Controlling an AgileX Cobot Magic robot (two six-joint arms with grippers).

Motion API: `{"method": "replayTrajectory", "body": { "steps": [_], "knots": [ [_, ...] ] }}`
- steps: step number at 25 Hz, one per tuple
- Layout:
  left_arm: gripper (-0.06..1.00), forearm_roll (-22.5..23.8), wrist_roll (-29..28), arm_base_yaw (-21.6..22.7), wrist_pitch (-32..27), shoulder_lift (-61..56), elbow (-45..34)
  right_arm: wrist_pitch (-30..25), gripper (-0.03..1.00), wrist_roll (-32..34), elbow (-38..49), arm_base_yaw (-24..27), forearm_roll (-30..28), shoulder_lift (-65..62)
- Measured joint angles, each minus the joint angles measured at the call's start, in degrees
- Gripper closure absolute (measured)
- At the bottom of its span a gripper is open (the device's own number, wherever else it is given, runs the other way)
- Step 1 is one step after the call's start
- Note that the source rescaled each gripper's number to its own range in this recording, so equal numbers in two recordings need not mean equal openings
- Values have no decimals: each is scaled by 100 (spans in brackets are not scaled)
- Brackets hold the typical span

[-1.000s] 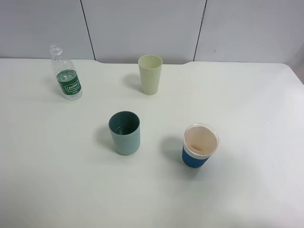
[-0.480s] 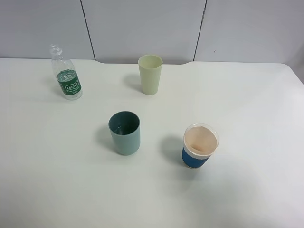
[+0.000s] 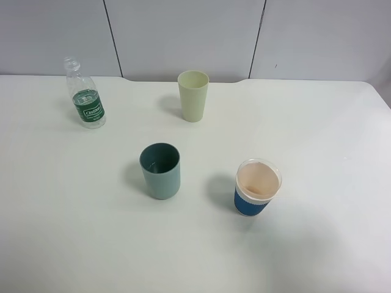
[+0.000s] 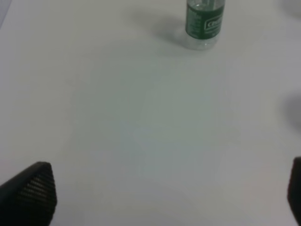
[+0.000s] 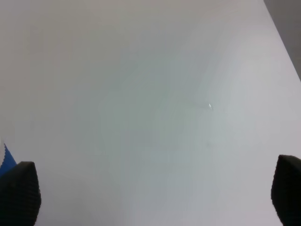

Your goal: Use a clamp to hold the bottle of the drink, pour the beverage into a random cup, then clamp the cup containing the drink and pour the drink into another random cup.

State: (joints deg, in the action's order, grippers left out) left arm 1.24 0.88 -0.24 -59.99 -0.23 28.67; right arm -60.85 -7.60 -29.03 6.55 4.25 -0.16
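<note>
With both jaws spread and empty, I hold left gripper point(image 4: 160, 197) facing the bottle point(image 3: 86, 96) at the table's point(image 3: 317, 134) far-left corner; tumbler point(image 3: 193, 96) stands mid far edge, uncluttered for pouring.

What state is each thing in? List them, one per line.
Bottle: upright, uncapped, partly filled, untouched.
Yellow-green tumbler: upright, standing alone; contents not visible.
Teal cup: upright, looks empty.
Blue-sleeved cup: upright, no lid, looks empty.
Left pincer: open, holding nothing.
Right pincer: open, holding nothing.
</note>
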Motion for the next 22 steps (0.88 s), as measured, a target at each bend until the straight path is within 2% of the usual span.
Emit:
{"method": "replayTrajectory", "body": {
  "steps": [9,22],
  "knots": [
    [-6,0,0,0,0,0,0,5,-3,504,0,-103,-384,0],
    [-6,0,0,0,0,0,0,5,-3,560,0,-103,-425,0]
  ]
}}
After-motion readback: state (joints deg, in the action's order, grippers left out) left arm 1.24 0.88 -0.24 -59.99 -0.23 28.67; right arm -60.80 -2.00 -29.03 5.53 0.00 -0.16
